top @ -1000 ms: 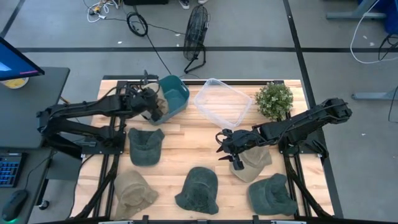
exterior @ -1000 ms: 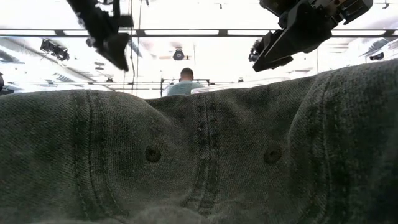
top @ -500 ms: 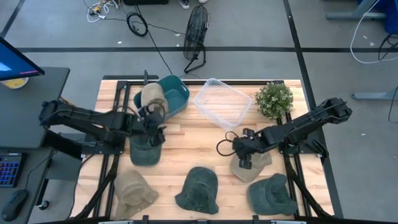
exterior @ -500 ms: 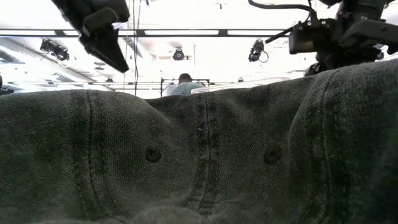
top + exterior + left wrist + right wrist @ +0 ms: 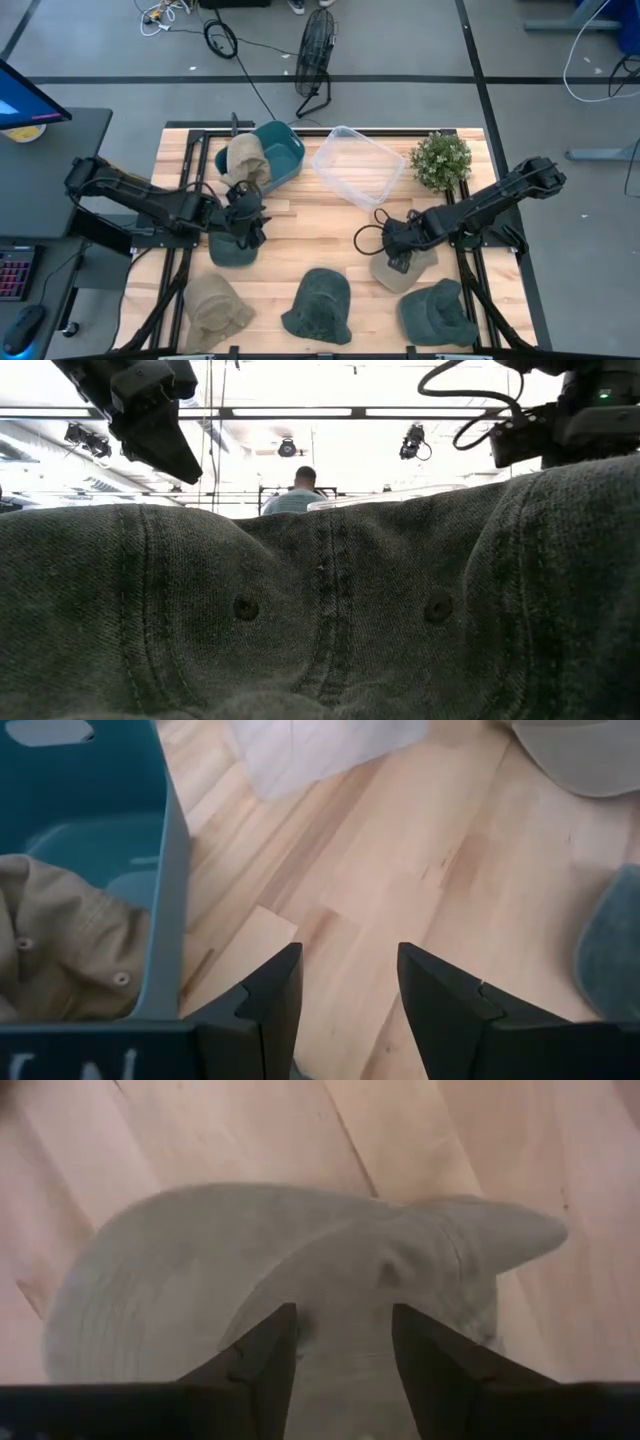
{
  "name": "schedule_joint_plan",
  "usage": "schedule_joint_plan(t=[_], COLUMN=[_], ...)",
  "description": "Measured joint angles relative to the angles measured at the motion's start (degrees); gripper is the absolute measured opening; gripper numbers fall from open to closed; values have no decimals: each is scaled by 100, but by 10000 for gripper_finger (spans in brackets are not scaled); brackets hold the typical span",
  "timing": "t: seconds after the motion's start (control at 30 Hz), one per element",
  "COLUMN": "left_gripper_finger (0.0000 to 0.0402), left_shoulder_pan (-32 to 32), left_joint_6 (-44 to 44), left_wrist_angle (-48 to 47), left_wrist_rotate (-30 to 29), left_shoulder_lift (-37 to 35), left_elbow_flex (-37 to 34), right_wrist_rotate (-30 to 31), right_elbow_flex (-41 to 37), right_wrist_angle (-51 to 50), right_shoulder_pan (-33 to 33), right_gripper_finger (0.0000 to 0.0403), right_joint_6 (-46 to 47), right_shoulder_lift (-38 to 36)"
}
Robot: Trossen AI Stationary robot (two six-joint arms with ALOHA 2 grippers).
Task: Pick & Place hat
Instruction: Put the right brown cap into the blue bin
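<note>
A tan hat (image 5: 244, 158) lies inside the teal bin (image 5: 288, 150) at the table's far left, also seen as the tan hat (image 5: 60, 935). My left gripper (image 5: 247, 218) is open above the far edge of a dark green cap (image 5: 234, 246) and touches nothing; in its wrist view the left gripper (image 5: 348, 956) looks over bare wood. My right gripper (image 5: 397, 258) is open, pointing down at a beige cap (image 5: 408, 268). Its fingers stand on either side of a raised fold of the beige cap (image 5: 385, 1270). My right gripper comes at the beige cap from above, its open fingers (image 5: 262, 1348) astride a raised fold (image 5: 350, 1285) of the crown. The cap lies flat on the table. Whether the fingertips touch the cloth, I cannot tell.
More caps lie along the near edge: a tan one (image 5: 214, 306), a dark green one (image 5: 320, 306) that fills the low view (image 5: 320, 610), and a green one (image 5: 436, 312). A clear plastic box (image 5: 358, 166) and a potted plant (image 5: 441, 160) stand at the far side.
My left gripper has let go of the tan hat, which now lies in the teal bin, and has moved from the bin toward the near edge, over the dark green cap. My right gripper has shifted toward the table's right, turned, and come down over the beige cap.
</note>
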Motion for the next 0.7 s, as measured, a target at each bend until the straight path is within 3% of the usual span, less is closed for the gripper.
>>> schedule_joint_plan(t=[0.33,0.53,0.7], left_gripper_finger=[169,169,169], left_shoulder_pan=[6,6,6], left_joint_6=[2,42,52], left_wrist_angle=[8,5,2], left_wrist_rotate=[-26,-26,-26], left_shoulder_lift=[0,0,0], left_elbow_flex=[0,0,0], right_wrist_rotate=[-38,-47,-369], right_elbow_flex=[-150,-670,-719], right_wrist_angle=[80,930,1481], right_shoulder_pan=[0,0,0], right_gripper_finger=[168,164,102], right_joint_6=[897,1405,1214], right_shoulder_lift=[20,20,21])
